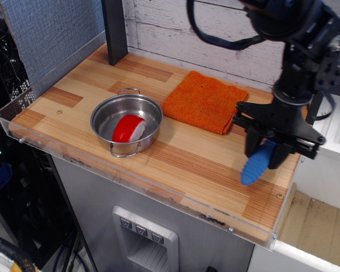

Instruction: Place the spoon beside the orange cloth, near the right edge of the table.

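Gripping the ribbed blue spoon (257, 164), hand (265, 154) closed.

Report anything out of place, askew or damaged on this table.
Nothing looks damaged or spilled. The only oddity: a red-and-white object sits tilted inside the steel pot. The orange cloth lies flat.

spoon (256, 164): bowl hidden between jaws | arm (289, 34): cut off at top edge
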Controlling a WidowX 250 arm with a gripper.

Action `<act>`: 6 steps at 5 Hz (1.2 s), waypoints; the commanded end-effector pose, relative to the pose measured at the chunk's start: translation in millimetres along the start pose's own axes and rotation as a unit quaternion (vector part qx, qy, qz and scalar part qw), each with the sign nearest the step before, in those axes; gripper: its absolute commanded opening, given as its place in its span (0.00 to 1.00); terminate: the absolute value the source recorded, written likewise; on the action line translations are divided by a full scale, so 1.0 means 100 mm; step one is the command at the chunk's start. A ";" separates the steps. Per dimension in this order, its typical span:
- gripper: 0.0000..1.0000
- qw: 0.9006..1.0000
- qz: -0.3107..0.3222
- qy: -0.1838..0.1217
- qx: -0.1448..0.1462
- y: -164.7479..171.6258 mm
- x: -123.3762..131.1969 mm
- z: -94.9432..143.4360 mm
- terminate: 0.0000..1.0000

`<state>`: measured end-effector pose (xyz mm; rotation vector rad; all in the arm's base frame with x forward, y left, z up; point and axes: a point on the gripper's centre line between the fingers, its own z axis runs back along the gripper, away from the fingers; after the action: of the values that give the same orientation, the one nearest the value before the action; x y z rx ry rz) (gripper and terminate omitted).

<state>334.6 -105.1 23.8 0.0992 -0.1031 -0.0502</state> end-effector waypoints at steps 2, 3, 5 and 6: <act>0.00 0.998 0.050 -0.014 -0.025 0.13 0.08 0.13 0.00; 0.00 0.998 0.049 0.007 -0.025 0.08 0.04 -0.01 0.00; 1.00 0.998 0.043 0.037 -0.019 0.21 0.05 -0.18 0.00; 1.00 0.999 0.034 0.016 -0.022 0.28 0.08 0.02 0.00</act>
<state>342.3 -81.7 8.6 0.0649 -0.0230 0.0114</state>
